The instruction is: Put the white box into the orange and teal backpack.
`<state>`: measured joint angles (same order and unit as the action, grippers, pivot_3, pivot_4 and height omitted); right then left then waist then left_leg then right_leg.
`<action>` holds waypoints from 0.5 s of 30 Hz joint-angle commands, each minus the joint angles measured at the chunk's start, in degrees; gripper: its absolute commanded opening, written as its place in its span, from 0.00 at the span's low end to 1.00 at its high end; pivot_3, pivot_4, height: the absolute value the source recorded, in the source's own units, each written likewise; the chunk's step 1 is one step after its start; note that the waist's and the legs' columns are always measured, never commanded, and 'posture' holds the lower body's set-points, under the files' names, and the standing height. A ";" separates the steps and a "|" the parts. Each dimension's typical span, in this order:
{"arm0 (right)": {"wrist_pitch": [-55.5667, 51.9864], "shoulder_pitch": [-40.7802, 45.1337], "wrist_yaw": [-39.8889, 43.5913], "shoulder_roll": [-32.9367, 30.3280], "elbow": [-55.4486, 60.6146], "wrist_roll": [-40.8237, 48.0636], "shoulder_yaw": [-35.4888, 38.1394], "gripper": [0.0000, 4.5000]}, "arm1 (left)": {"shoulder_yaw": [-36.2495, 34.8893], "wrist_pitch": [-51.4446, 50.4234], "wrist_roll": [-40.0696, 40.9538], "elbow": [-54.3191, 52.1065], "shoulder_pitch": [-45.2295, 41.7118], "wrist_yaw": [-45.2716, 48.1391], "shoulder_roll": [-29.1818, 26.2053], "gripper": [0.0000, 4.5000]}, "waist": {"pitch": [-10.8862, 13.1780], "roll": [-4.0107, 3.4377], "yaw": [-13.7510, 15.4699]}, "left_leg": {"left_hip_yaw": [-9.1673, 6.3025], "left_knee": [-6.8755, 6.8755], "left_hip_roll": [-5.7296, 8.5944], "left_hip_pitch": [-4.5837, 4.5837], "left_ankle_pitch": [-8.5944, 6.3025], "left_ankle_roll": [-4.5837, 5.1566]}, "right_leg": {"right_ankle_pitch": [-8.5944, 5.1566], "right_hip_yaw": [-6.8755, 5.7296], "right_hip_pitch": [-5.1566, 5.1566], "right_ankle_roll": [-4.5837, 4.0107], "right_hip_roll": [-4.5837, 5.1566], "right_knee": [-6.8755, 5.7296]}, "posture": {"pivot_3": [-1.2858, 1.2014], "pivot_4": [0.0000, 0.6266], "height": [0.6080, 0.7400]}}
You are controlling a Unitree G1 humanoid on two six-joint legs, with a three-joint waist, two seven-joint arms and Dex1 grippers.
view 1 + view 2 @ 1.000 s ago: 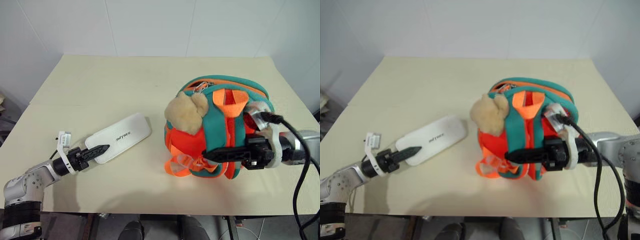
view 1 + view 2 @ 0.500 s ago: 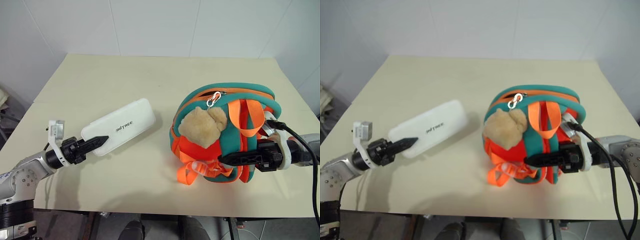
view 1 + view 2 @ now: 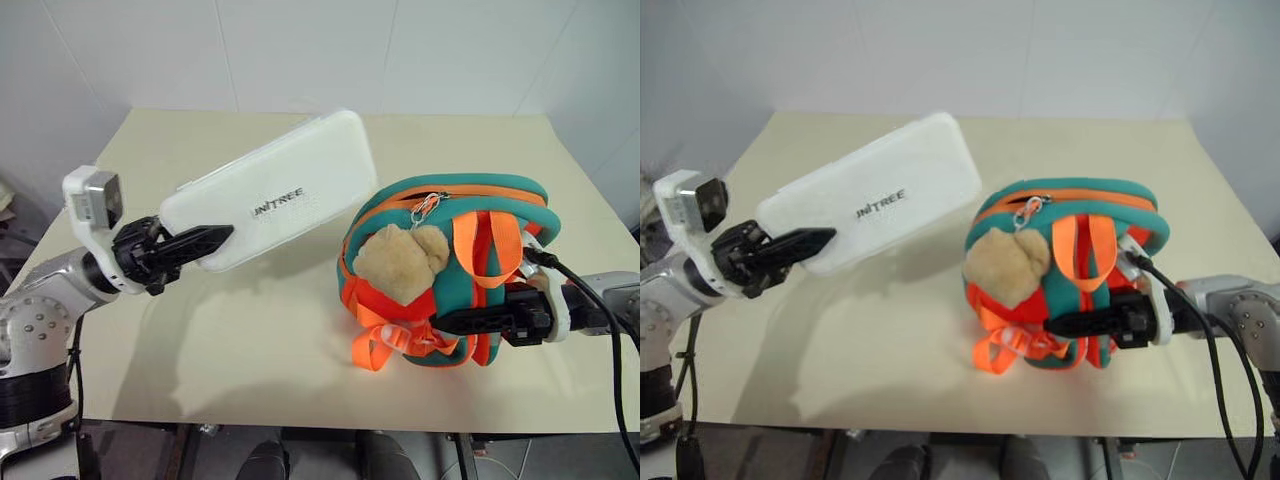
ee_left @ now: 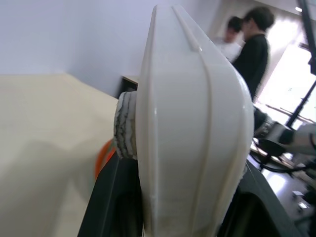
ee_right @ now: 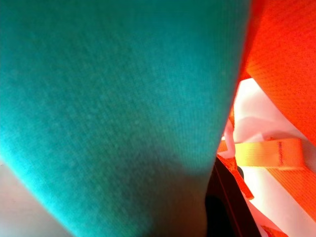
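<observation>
Left eye view: left pincer (image 3: 205, 243) grips the white box (image 3: 272, 190), lifted off the surface (image 3: 250, 330). Beside its far end, the orange and teal backpack (image 3: 440, 265) stands, right pincer (image 3: 455, 322) closed on it.

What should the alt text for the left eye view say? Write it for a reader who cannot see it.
The left end effector holds the white box by one end, lifted above the beige table. To its right, the right end effector grips the orange and teal backpack, which stands upright with a plush bear on its front.

white box (image 3: 275, 190), orange and teal backpack (image 3: 500, 200)
</observation>
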<state>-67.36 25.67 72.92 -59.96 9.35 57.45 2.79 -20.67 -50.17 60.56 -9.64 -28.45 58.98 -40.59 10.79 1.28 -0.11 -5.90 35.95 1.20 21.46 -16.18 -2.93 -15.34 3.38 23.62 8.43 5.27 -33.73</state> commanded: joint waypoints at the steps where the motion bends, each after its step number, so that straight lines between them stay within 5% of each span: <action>1: 0.26 0.83 0.35 0.50 1.24 -0.29 -0.12 0.13 | 2.82 2.61 -0.78 -1.08 -4.08 2.66 0.06 0.28 | 0.00 0.01 0.00 | 0.00 0.04 0.01 0.00 0.00 0.01 | 0.01 0.00 -0.02 0.02 0.00 0.00 | 0.52 0.24 1.00; 15: -0.01 -2.35 0.01 -0.01 3.10 -0.18 2.70 0.13 | 8.74 22.22 -16.76 10.65 -12.67 8.42 2.06 0.28 | 0.01 0.02 0.05 | 0.01 0.09 0.00 0.02 -0.04 0.06 | 0.03 0.02 -0.04 0.05 -0.03 0.03 | 0.52 0.24 1.00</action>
<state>-67.38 23.75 72.80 -59.02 10.99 56.67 4.21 -11.18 -29.99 45.37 0.52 -39.72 66.63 -37.07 10.80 1.30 -0.06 -5.89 36.04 1.20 21.48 -16.21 -2.87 -15.31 3.40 23.59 8.48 5.24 -33.70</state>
